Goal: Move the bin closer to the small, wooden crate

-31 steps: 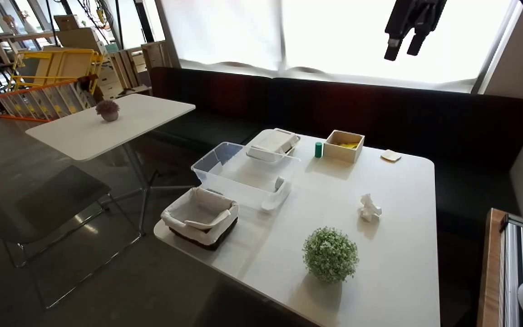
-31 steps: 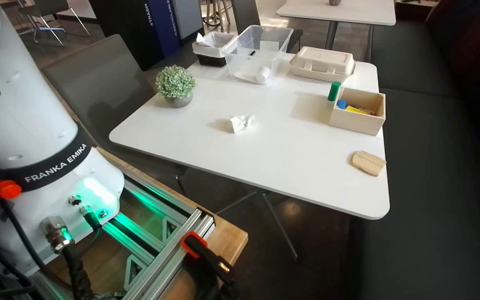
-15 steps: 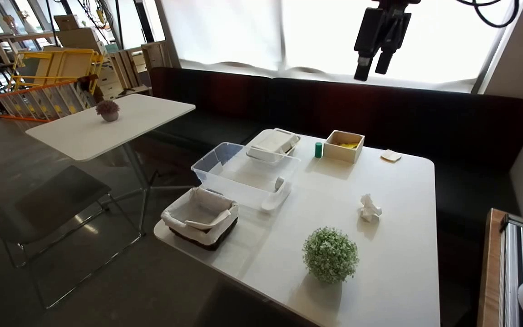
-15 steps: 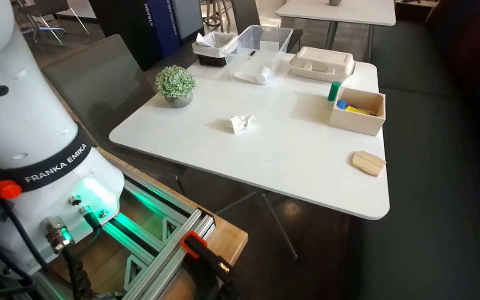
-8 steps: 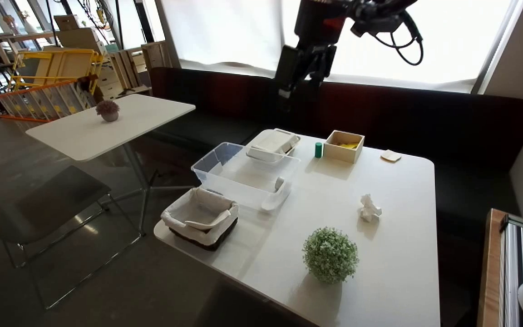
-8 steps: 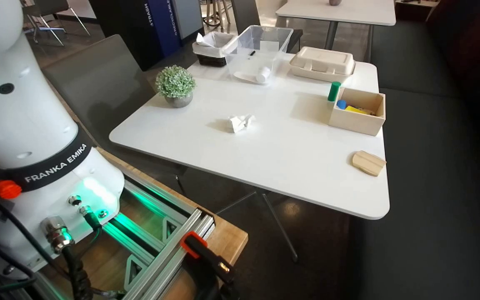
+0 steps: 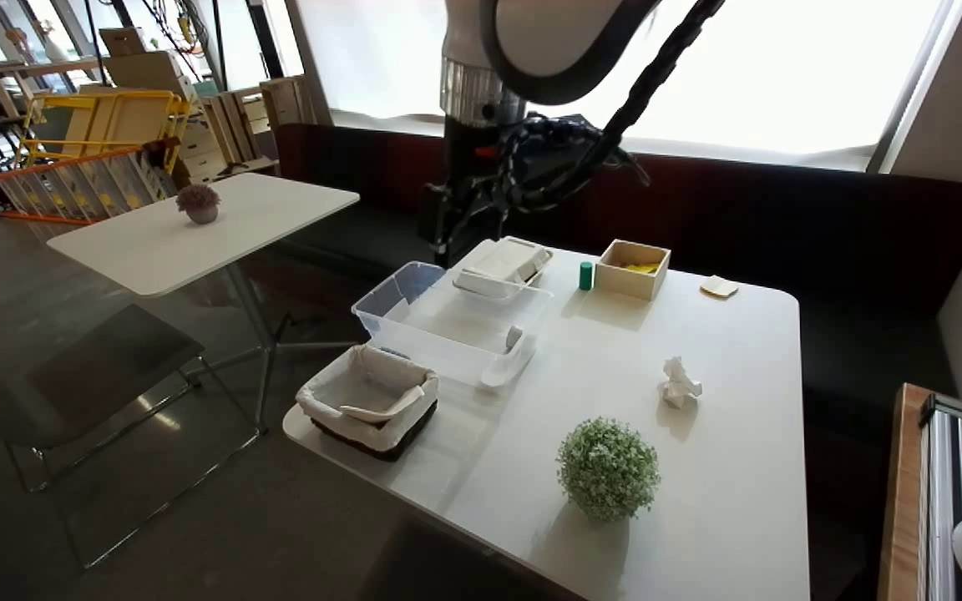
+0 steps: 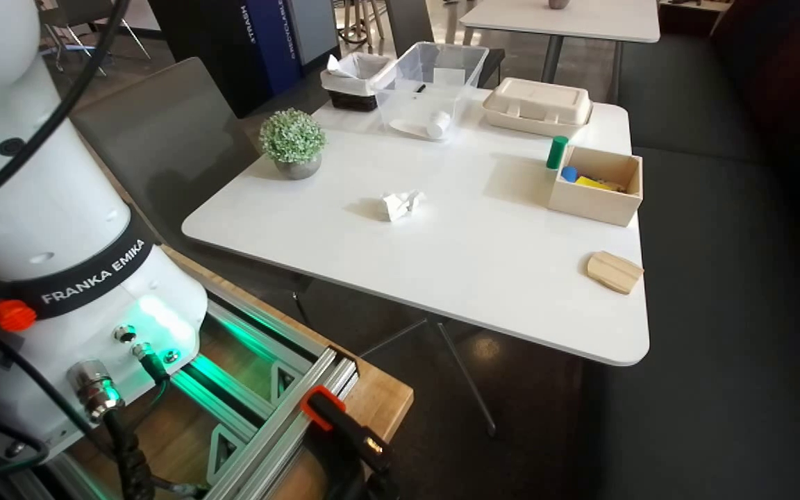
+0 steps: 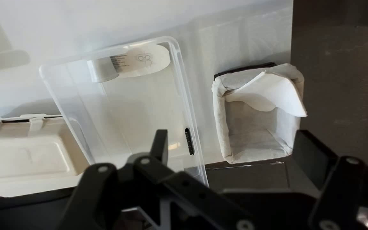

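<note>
The white-lined bin [image 7: 364, 430] with a dark base stands at a table corner, beside the large clear tub. It also shows in an exterior view [image 8: 355, 85] and in the wrist view [image 9: 220, 124], with a white flap inside. The small, wooden crate [image 7: 625, 282] sits near the bench-side edge, holding blue and yellow items; it also shows in an exterior view [image 8: 591, 203] and is out of the wrist view. My gripper [image 9: 232, 139] is wide open and empty. In an exterior view the gripper [image 7: 471, 234] hangs high near the clamshell box, apart from bin and crate.
The clear tub [image 7: 427, 352] and the beige clamshell box [image 8: 539, 104] stand between bin and crate. A green cylinder [image 8: 557, 152] is beside the crate. A potted plant [image 7: 608, 467], crumpled paper [image 7: 680, 382] and a flat wooden piece [image 8: 614, 271] lie on the table.
My arm has swung left and down in an exterior view, from the upper right to above the table's far-left edge, and has turned. The bin, crate and other objects have not moved.
</note>
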Available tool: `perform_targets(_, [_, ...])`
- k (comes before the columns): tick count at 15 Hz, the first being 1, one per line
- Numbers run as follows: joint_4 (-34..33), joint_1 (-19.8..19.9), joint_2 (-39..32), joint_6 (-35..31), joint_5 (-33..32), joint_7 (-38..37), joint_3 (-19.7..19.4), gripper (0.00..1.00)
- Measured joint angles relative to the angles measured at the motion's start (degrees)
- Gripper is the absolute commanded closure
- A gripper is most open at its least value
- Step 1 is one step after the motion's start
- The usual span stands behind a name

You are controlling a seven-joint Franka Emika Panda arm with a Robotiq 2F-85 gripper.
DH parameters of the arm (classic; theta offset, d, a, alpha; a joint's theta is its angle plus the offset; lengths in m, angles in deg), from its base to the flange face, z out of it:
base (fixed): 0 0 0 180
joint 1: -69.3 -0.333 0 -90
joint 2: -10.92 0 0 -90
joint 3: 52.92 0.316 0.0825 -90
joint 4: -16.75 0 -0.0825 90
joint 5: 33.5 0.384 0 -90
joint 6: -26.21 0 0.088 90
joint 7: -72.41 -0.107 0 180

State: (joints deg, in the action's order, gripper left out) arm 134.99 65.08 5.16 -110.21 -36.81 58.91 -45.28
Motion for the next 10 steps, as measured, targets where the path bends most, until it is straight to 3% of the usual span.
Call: perform_targets(10, [-16.1,-5.0,-19.9,0.3,-2.6,2.8,-1.0,0.0])
